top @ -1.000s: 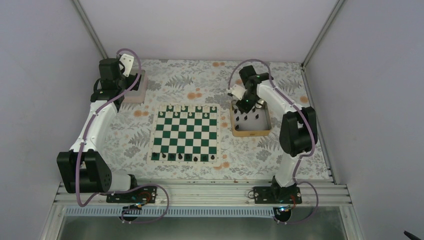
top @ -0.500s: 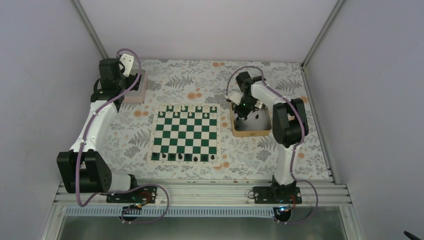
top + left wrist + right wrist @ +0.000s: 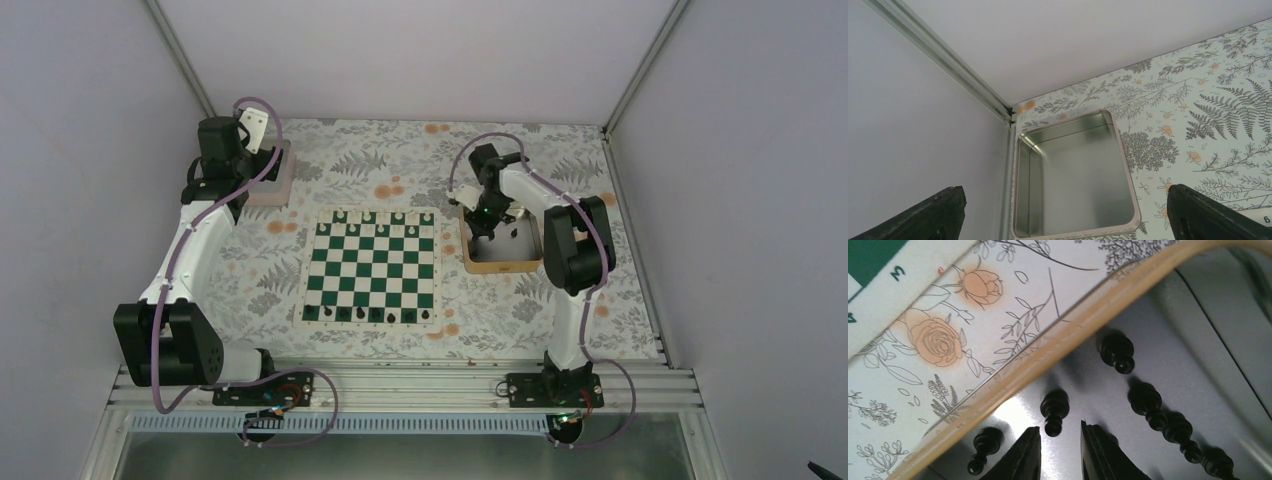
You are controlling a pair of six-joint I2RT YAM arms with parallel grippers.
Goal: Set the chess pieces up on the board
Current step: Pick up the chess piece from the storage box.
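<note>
The green-and-white board [image 3: 370, 265] lies at the table's middle, with several black chess pieces [image 3: 370, 315] along its near row. More black pieces stand in the gold-rimmed tray [image 3: 500, 268] to its right. My right gripper [image 3: 487, 222] is low inside that tray. In the right wrist view my right gripper [image 3: 1060, 435] is narrowly open, with the head of a black pawn [image 3: 1054, 410] just at its fingertips and untouched. Other black pieces [image 3: 1148, 400] stand around it. My left gripper [image 3: 262, 160] is wide open and empty over the pinkish tray [image 3: 1075, 175].
Pale pieces [image 3: 370, 215] line the board's far row. The gold tray's rim [image 3: 1068, 335] runs close behind the pawn, and the board's cream corner [image 3: 893, 277] lies beyond it. The enclosure walls stand close to the pinkish tray [image 3: 280, 195] at the far left.
My right arm has dropped into the gold tray's left part over the last second, and is still moving slowly. The left arm has not moved.
</note>
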